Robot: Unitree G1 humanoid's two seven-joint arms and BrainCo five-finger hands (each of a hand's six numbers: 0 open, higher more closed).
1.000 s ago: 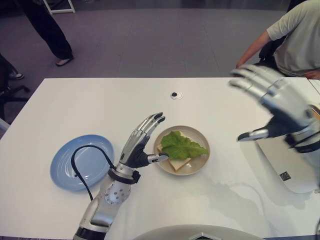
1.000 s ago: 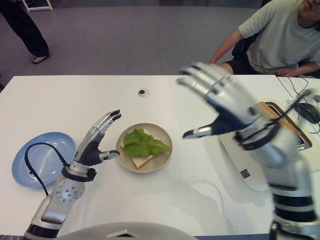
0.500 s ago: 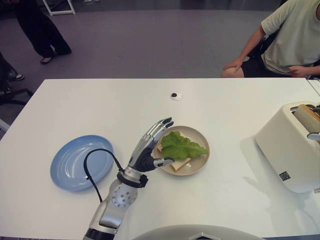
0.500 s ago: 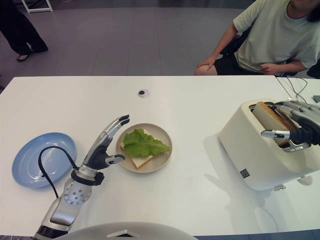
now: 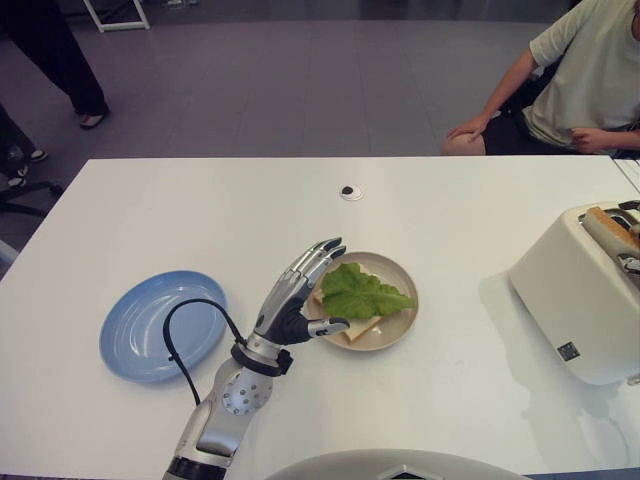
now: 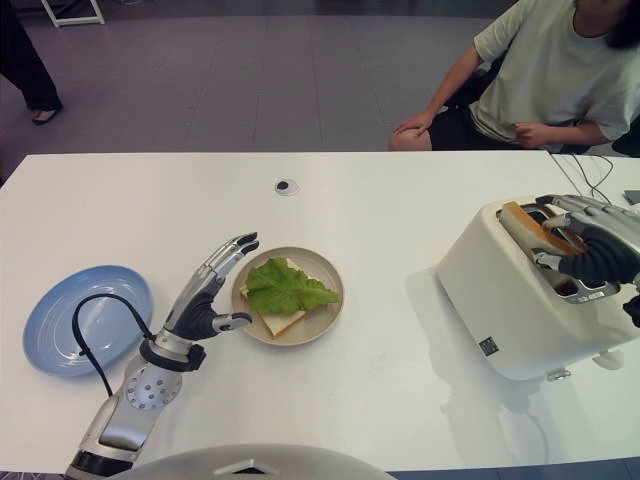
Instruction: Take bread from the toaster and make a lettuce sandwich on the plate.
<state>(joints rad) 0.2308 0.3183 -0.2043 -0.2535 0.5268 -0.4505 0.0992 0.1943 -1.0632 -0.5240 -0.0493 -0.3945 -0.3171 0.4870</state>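
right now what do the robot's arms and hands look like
Left hand: silver jointed fingers with black tips, a dark palm and a black wrist collar. Left arm: silver shell with a round perforated disc, and a black cable looping beside it. Right hand: the same silver fingers over a black palm.

Table (image 6: 380, 390) was plain white, toaster (image 6: 500, 310) cream, toast (image 6: 530, 232) golden brown, lettuce (image 6: 285, 288) bright green, bread (image 6: 280, 322) pale, plate (image 6: 310, 325) tan, side plate (image 6: 50, 330) pale blue, left hand (image 6: 200, 300) and right hand (image 6: 600, 250) silver and black.

light: bright, even, overhead | shadows: soft, on table (image 6: 380, 390) beside toaster (image 6: 495, 310)
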